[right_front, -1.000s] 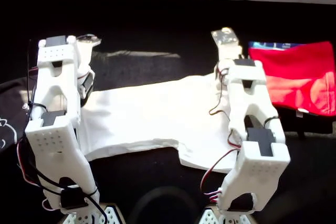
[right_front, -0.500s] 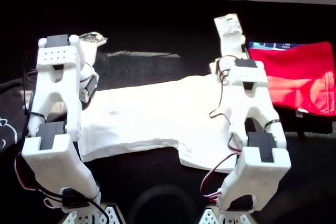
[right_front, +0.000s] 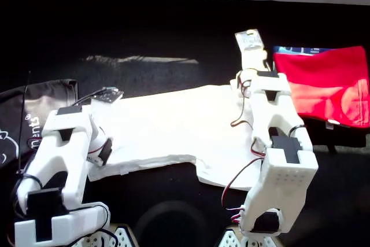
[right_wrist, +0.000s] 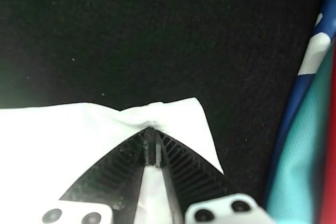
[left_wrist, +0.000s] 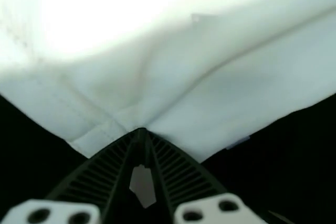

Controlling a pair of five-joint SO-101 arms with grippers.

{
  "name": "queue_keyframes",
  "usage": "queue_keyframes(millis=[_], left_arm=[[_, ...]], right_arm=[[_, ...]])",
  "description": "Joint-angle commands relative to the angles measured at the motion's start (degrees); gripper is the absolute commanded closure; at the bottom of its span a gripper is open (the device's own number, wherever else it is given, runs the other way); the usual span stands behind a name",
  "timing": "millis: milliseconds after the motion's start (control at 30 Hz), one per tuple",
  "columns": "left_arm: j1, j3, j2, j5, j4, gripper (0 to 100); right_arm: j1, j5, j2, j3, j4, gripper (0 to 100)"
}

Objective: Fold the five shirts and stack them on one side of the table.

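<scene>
step in hand: folding the white cotton shirt [right_front: 173,131], which lies spread flat on the black worktop [right_front: 173,33].

current state:
- the left gripper [left_wrist: 140,130] has its fingers closed on a pinch of fabric at one end of the white shirt, near a stitched hem. the cloth puckers at the tips.
- the right gripper [right_wrist: 151,128] has its fingers closed on the far corner at the opposite end of the white shirt.
- the red folded shirt [right_front: 329,85] rests just beside that end, on a blue and teal garment [right_wrist: 299,145].
- a black printed shirt [right_front: 34,114] lies just beyond the left gripper's end of the white shirt.

recommended procedure (judgement):
1. raise both held points together and level, so the cloth between them is taut.
2. carry that cloth over the rest of the white shirt, then lower it with the edges aligned.
3. release only once the cloth lies flat.

caution: uneven lift is likely to skew the fold, and a thin pinch may slip. steer the right gripper clear of the red folded shirt.
</scene>
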Motion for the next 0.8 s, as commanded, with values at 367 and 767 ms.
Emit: queue_keyframes(millis=[367,767], left_arm=[[-4.5,0.9,-16.9,-1.0,7.9,99],[-4.7,16.0,-30.0,-1.1,-1.0,99]], right_arm=[[-1.4,-0.2,-31.4,5.2,16.7,99.1],[-16.7,3.8,-59.3,43.3,17.2,99.0]])
